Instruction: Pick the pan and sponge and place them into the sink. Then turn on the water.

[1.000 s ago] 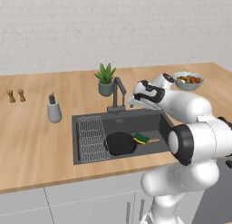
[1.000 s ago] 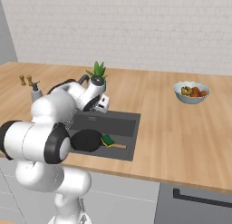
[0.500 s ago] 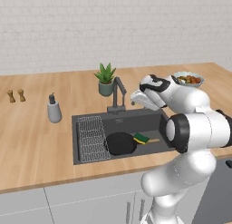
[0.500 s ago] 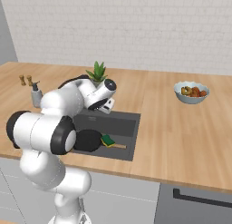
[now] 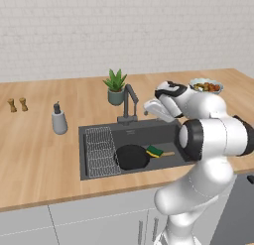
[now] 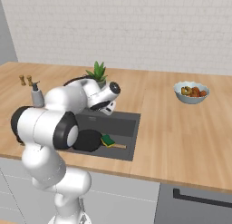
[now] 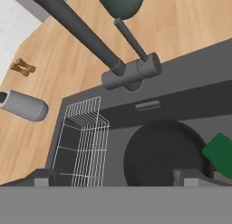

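Wooden counter (image 5: pixel 44 154) holds plant (image 5: pixel 116 87) behind faucet (image 5: pixel 130 104); end effector (image 7: pixel 113 175) wide open, empty

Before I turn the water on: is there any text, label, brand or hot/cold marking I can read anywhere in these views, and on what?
No readable text, brand, number or sign anywhere.
faucet: one small red dot on its body, no letters.
soap bottle: plain grey, no label.
sink: a blank slot on the back wall, no writing.
pan, sponge, fruit bowl: unmarked.
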You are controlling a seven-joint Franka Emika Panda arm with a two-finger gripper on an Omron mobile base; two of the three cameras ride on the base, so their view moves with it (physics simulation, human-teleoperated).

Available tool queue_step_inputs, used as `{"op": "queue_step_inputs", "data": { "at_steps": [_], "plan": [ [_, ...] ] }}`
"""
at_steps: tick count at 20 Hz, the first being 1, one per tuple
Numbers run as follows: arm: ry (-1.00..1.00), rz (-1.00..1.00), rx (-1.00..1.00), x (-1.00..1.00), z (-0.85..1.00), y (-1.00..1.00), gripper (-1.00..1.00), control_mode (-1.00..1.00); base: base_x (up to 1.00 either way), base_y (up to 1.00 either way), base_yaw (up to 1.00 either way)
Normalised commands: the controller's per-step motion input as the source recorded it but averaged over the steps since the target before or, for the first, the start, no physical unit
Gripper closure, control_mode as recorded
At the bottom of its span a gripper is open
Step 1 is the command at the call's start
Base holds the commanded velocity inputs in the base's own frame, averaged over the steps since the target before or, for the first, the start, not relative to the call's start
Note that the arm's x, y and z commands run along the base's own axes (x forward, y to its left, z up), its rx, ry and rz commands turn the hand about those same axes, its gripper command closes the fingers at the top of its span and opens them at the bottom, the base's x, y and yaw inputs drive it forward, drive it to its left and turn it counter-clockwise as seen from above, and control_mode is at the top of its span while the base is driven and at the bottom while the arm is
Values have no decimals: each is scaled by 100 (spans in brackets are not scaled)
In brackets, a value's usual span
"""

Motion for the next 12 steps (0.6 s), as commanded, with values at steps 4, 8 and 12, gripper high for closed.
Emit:
{"op": "queue_step_inputs", "data": {
  "at_steps": [4,8,12],
  "plan": [
    [0,0,8,10,0,0,-100,-100,0,0,0],
    [0,0,6,19,-4,0,-100,-100,0,0,0],
    [0,0,0,28,-21,0,-100,-100,0,0,0]
  ]
}}
